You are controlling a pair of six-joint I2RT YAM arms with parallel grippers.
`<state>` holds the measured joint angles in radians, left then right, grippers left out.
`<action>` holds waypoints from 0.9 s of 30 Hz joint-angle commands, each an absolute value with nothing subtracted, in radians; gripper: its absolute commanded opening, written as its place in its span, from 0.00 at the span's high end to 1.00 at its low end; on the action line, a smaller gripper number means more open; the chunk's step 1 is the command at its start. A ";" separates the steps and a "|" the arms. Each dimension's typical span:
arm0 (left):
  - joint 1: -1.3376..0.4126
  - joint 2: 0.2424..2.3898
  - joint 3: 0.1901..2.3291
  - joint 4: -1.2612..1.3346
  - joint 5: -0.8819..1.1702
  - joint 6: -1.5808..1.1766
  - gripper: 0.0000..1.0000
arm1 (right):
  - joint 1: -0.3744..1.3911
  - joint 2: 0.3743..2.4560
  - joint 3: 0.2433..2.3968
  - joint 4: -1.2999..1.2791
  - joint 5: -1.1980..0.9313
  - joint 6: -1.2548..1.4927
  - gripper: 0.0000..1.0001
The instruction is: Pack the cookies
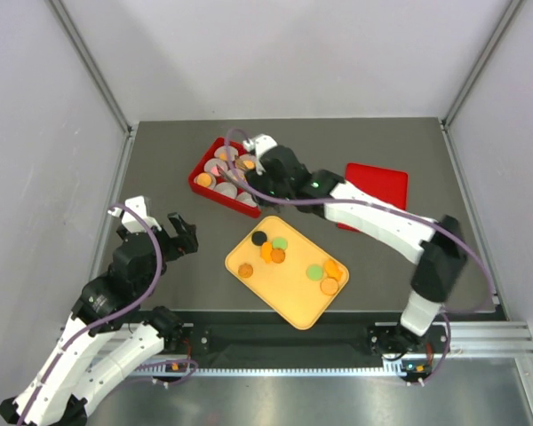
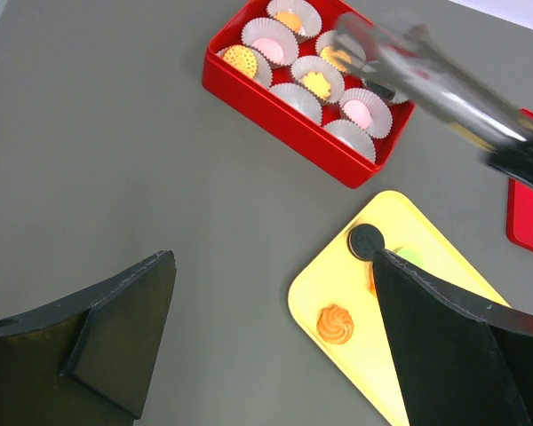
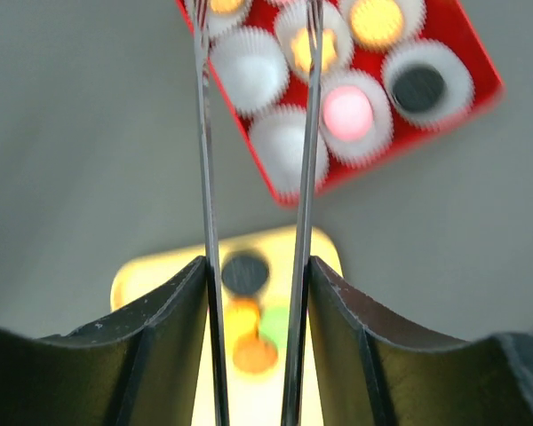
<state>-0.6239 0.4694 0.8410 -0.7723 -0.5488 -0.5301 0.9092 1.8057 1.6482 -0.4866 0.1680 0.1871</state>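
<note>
Several cookies lie on a yellow tray (image 1: 289, 297): a black one (image 1: 259, 238), a green one (image 1: 280, 242) and an orange swirl (image 2: 337, 324). A red box (image 1: 201, 185) at the back holds white paper cups, some with cookies: pink (image 3: 347, 107), black (image 3: 418, 86), orange (image 3: 376, 18). My right gripper (image 3: 258, 264) is shut on metal tongs (image 2: 426, 80), which reach over the box; their tips are out of the right wrist view. My left gripper (image 2: 271, 257) is open and empty above the bare table, left of the tray.
A red lid (image 1: 377, 191) lies to the right of the box. Two cups (image 3: 249, 69) at the box's near corner hold nothing. Metal frame posts and white walls bound the table on three sides.
</note>
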 commanded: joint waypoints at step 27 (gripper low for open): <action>-0.627 0.451 0.844 -0.761 -0.563 -0.537 0.03 | 1.210 1.135 0.905 -0.650 0.374 0.520 0.59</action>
